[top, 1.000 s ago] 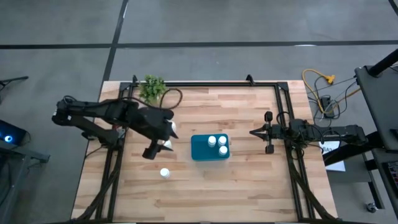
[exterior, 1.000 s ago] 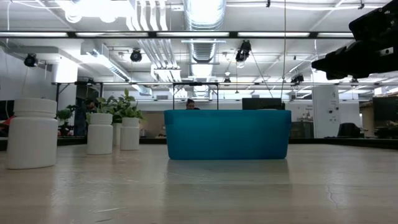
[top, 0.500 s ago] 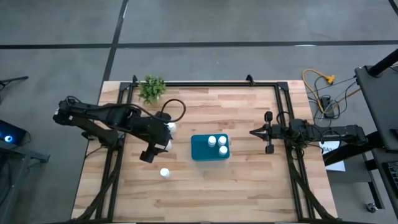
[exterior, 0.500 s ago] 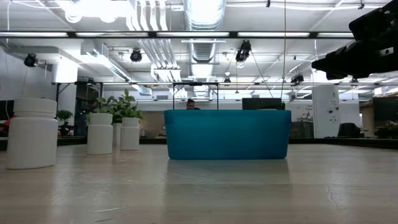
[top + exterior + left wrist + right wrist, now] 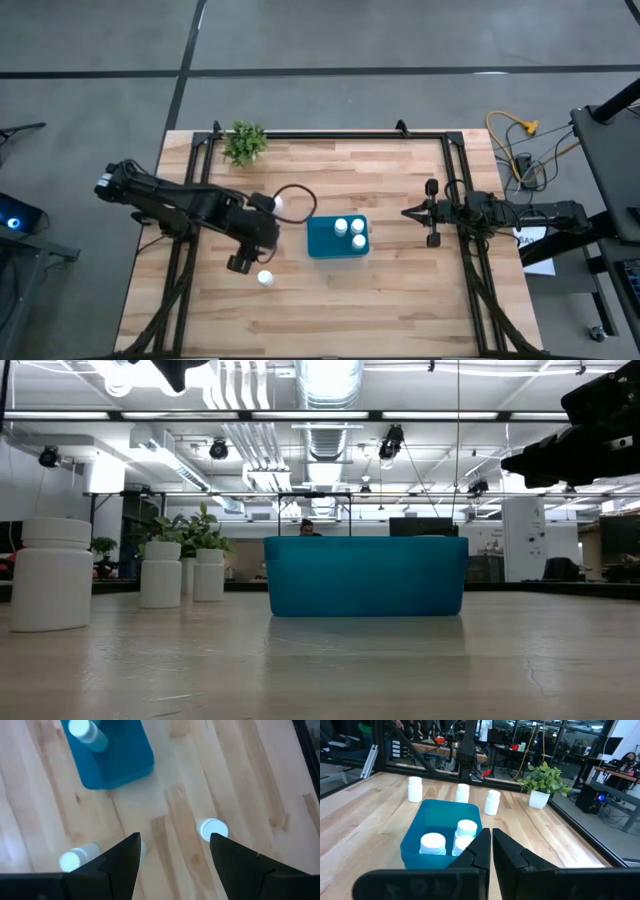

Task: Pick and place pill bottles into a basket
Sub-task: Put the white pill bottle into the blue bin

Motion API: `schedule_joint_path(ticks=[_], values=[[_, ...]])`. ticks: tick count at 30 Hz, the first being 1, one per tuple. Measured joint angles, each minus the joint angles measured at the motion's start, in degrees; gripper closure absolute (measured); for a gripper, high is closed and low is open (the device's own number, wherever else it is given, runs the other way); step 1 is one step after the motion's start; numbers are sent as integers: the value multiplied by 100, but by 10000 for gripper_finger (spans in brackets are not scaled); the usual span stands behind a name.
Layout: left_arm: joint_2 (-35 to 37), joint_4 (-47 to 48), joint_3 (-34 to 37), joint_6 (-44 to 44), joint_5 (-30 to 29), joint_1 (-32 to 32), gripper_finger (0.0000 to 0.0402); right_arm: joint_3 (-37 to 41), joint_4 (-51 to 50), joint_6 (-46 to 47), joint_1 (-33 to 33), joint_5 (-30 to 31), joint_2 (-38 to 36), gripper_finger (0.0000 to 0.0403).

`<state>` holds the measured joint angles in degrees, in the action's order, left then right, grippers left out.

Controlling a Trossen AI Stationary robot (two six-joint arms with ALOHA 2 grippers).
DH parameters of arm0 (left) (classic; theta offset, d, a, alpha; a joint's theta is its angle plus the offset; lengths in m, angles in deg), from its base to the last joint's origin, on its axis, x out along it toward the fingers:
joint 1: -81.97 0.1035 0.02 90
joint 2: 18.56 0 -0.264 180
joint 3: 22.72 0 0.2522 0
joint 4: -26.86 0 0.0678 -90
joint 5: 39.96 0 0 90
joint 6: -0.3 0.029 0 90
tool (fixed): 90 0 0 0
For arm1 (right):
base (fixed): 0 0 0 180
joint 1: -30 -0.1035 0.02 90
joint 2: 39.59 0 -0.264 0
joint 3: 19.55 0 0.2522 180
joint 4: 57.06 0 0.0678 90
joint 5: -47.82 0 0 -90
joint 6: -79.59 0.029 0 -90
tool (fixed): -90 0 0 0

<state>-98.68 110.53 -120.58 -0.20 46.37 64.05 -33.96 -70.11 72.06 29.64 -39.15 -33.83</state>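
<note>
Pill bottles point(image 5: 349, 233), three of them, sit inside the teal basket point(image 5: 322, 240) at the middle of the high view. Three more stand on the wooden tabletop point(image 5: 380, 290): one point(image 5: 265, 279) lower left of the basket, directly below the left tool point(image 5: 239, 263), the others partly hidden under that arm. The left tool's fingers point(image 5: 121, 857) are apart with nothing between them. The right tool point(image 5: 410, 212), fingers pressed together, waits right of the basket, empty.
</note>
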Motion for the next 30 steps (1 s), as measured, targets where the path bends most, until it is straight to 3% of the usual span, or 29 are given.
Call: schedule_joint_path(ticks=[14, 30], values=[[-381, -162, 220, -1161, -275, -751, 180, 0, 0, 0, 1, 2, 0, 394], [-192, -1305, 1769, -2760, -421, -1511, 180, 0, 0, 0, 0, 2, 0, 394]])
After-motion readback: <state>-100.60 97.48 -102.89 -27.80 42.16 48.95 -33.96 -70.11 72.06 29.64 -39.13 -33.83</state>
